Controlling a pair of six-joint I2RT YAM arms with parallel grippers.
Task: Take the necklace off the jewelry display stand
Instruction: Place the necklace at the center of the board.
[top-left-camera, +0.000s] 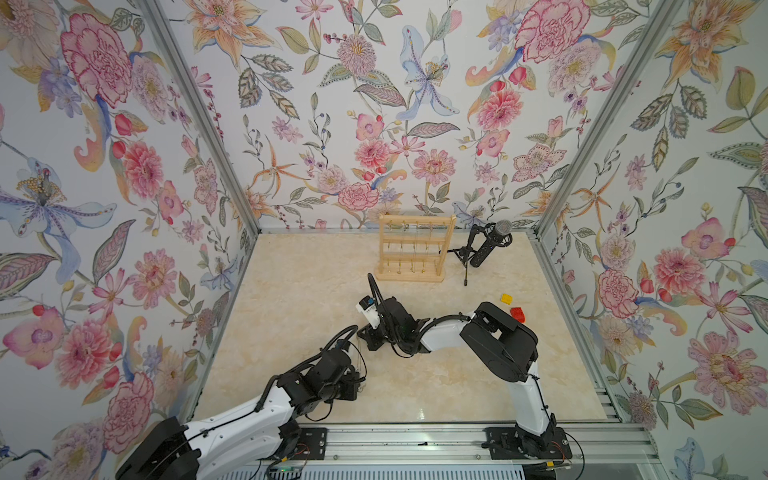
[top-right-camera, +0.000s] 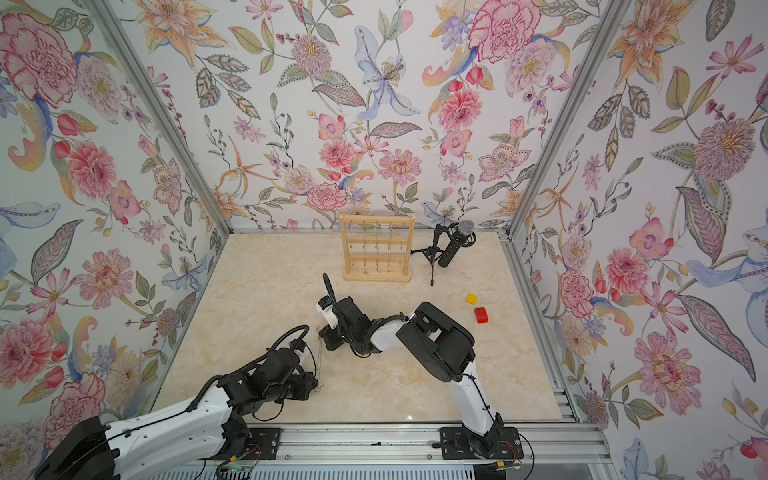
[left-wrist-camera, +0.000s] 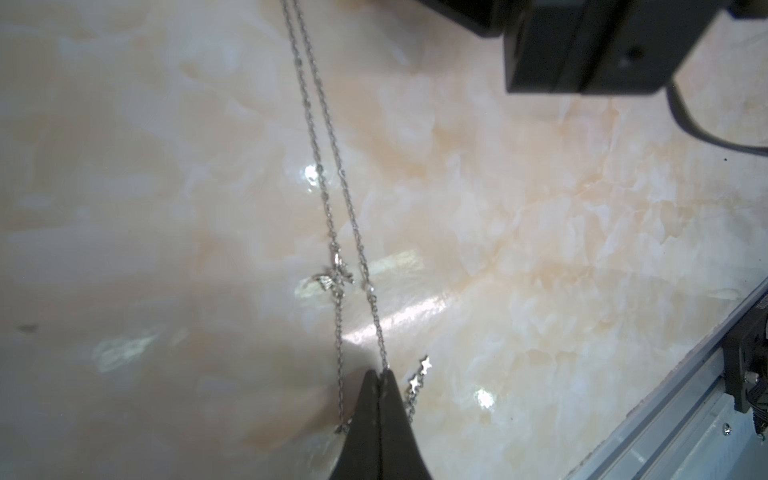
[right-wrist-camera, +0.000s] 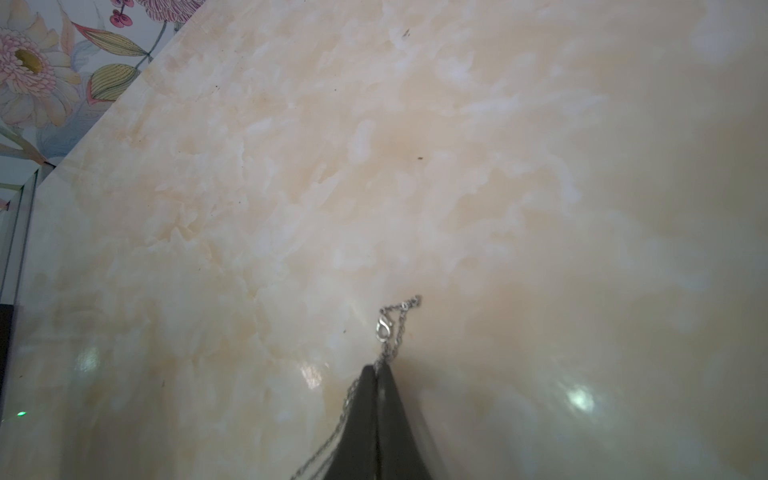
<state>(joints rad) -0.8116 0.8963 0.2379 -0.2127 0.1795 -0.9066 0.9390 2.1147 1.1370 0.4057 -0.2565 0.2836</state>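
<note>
Marble top (left-wrist-camera: 540, 208): necklace (left-wrist-camera: 335, 277) ends hidden inside L claw (left-wrist-camera: 379, 376), R claw (right-wrist-camera: 376, 370).

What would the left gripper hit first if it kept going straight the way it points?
Probably the marble tabletop. The left gripper, shut on the necklace, angles down toward it; the right gripper sits off to the side, though depth is unclear.

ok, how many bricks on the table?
2. Yellow brick in front of the microphone; red brick just nearer the robot. Others may be hidden.
</note>
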